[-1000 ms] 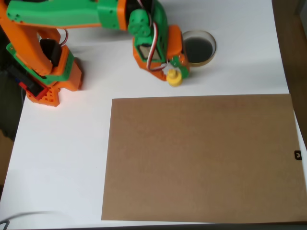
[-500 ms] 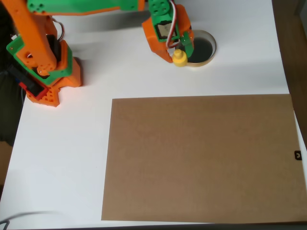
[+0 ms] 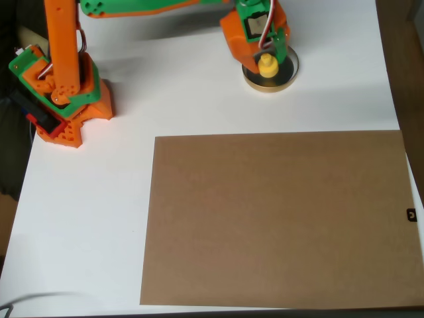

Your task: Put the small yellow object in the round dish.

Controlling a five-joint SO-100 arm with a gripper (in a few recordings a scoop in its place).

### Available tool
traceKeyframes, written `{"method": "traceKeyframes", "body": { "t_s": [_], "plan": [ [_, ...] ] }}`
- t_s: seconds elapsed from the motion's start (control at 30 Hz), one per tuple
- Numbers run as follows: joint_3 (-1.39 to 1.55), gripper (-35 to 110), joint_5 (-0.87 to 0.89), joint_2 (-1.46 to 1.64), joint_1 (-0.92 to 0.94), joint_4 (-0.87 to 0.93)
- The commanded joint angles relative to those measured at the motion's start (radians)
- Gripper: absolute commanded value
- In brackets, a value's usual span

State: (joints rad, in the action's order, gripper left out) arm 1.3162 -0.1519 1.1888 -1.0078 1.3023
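Reaching across the top of the overhead view, the orange-and-green arm (image 3: pixel 152 5) ends in the gripper (image 3: pixel 267 58), which sits over the round dish (image 3: pixel 286 74) at about one o'clock from the picture's centre. The small yellow object (image 3: pixel 267 66) shows just below the gripper body, its knob upward, inside the outline of the dish's tan rim. The jaws appear narrow and closed around the yellow piece, though the gripper body hides the contact itself. Whether the piece rests on the dark inside of the dish or hangs just above it cannot be told from above. The arm's base (image 3: pixel 59 99) stands at about ten o'clock on the white worktop (image 3: pixel 93 199). A large brown sheet (image 3: pixel 278 218) lies flat over the lower right part of the worktop, well apart from the dish.
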Motion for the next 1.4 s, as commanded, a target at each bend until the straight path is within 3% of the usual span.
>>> {"method": "traceKeyframes", "body": {
  "t_s": [0.0,0.43,0.6,0.87,1.37],
  "plan": [
    [-0.112,0,0.003,0.009,-0.023,0.015],
    [-0.158,0,0.043,-0.044,-0.057,0.058],
    [-0.141,15,0.034,-0.04,-0.06,0.064],
    [-0.138,26,0.025,0.012,-0.069,0.075],
    [0.267,27,-0.207,0.555,0.179,0.109]
  ]
}}
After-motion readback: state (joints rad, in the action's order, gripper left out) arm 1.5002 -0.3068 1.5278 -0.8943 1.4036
